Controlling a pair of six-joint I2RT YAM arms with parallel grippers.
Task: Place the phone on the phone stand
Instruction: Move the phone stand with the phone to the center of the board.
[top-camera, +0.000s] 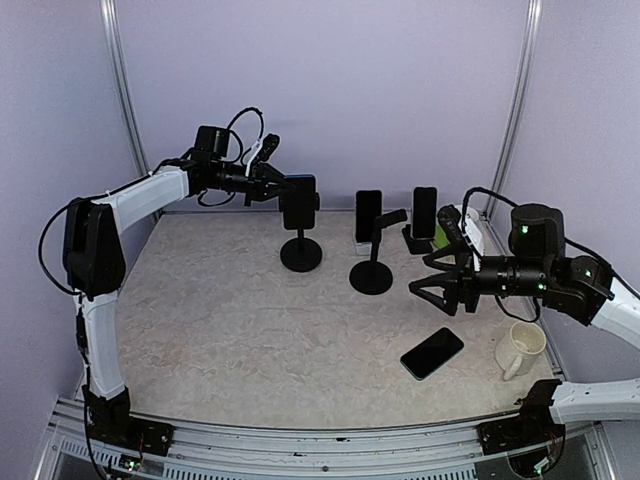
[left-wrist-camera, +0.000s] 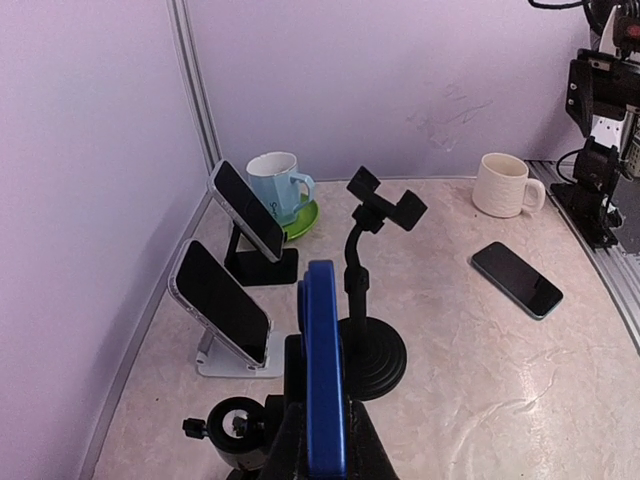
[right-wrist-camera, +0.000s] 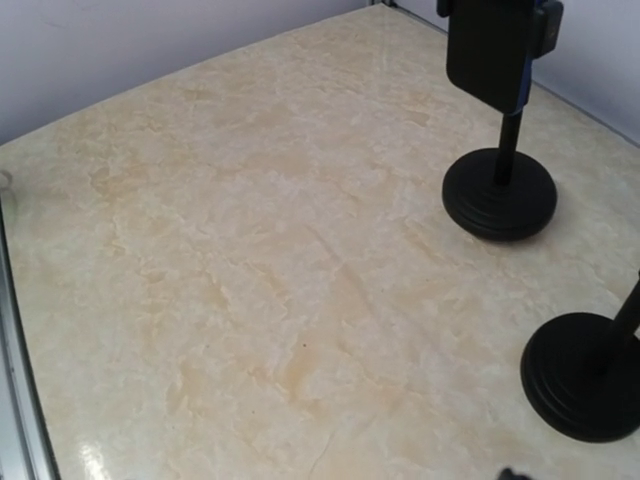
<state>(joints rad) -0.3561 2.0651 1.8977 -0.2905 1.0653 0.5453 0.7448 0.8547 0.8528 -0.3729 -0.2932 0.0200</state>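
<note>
Left hand (top-camera: 283, 188) clamps phone (top-camera: 299, 203) — right hand (top-camera: 420, 276) agape.

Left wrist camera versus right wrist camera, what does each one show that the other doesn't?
Only the left wrist: two propped phones, a blue mug, a cream mug and the flat phone. Only the right wrist: the round foot under the blue phone. Both: the blue phone, the empty stand and the table.
</note>
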